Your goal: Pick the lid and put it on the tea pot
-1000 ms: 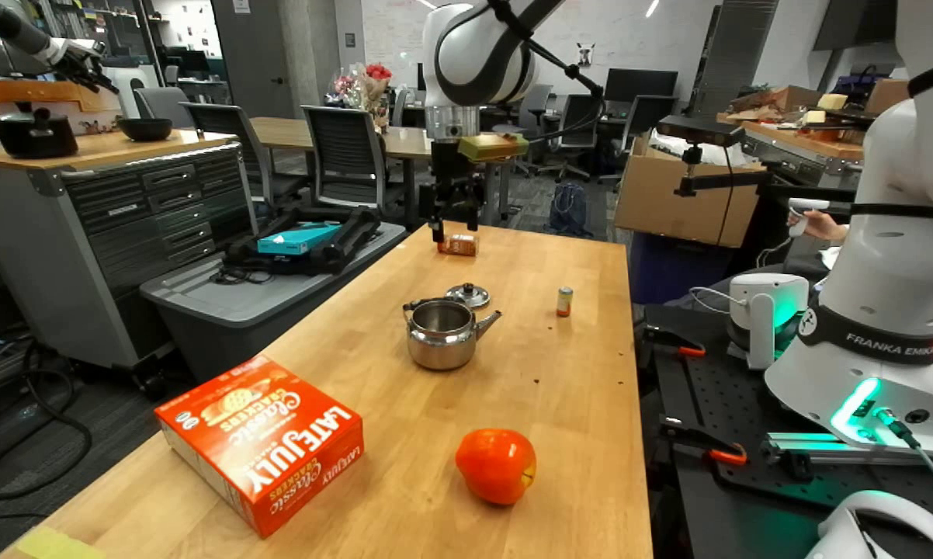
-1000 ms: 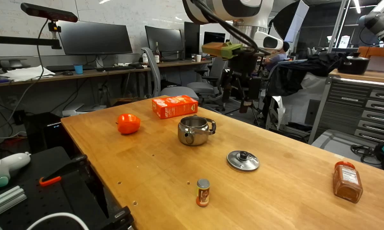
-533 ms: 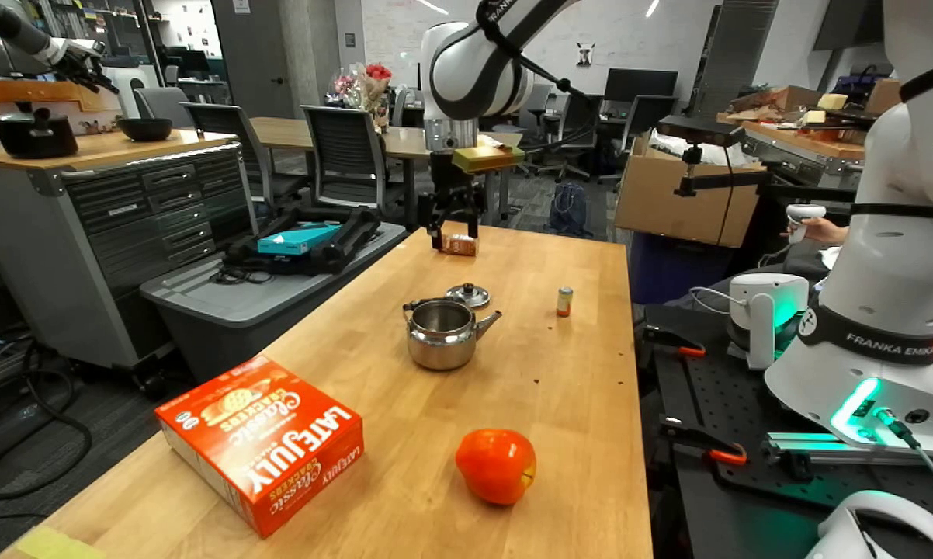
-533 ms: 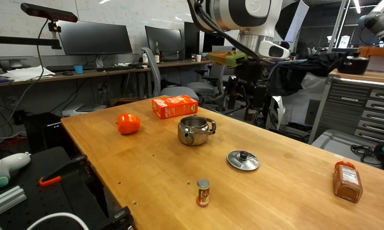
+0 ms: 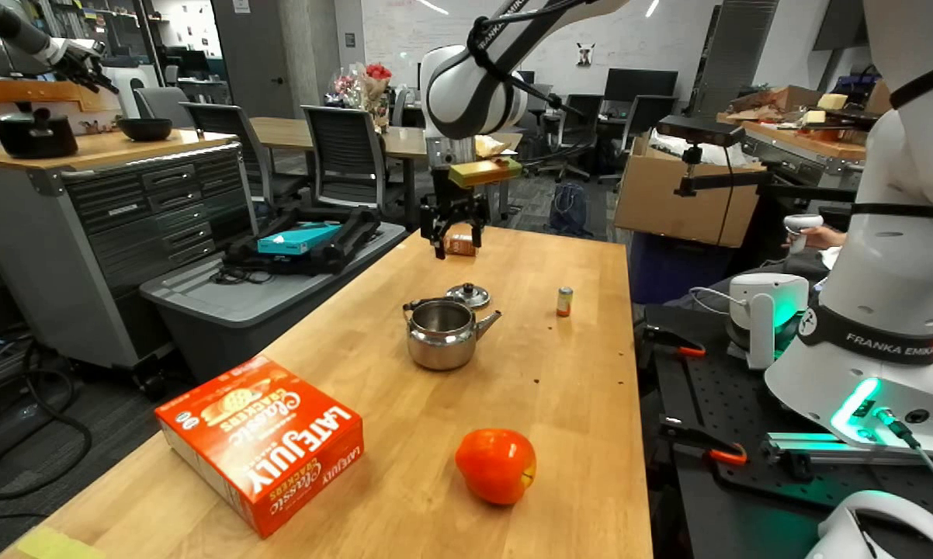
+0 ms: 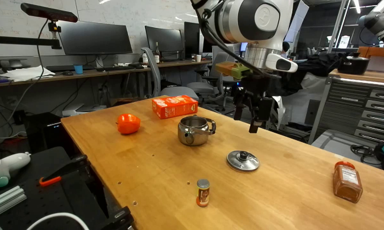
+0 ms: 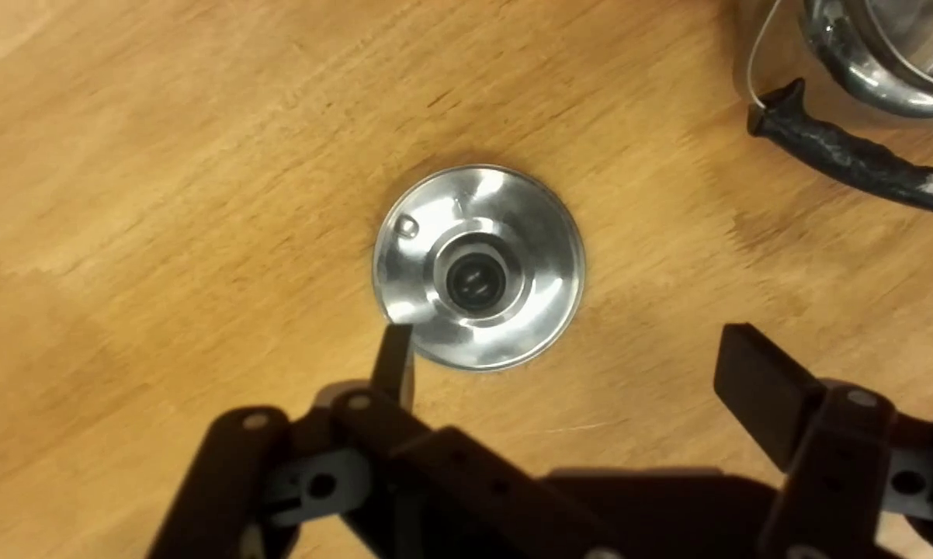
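Lowered since the earlier frame, the gripper (image 6: 245,123) now hangs closer to the table (image 6: 291,191); nothing upon it shifts. Its fingers (image 7: 761,388) stand wide apart, holding nothing. Below them and slightly ahead in the wrist view, untouched, the lid (image 7: 478,268) lies flat with its dark knob (image 7: 476,281) uppermost. Thin-looking and metallic, the lid should prove light and stiff; its polished slope would probably slip, making the knob the better hold, pinched from opposite sides with the fingers pointing straight down. Farther from the gripper, beyond the lid and off to one side, the tea pot (image 6: 193,134) stands upright and uncovered, its handle (image 7: 854,159) lowered clear of the mouth (image 6: 193,121). Placement presumably follows the grasp.
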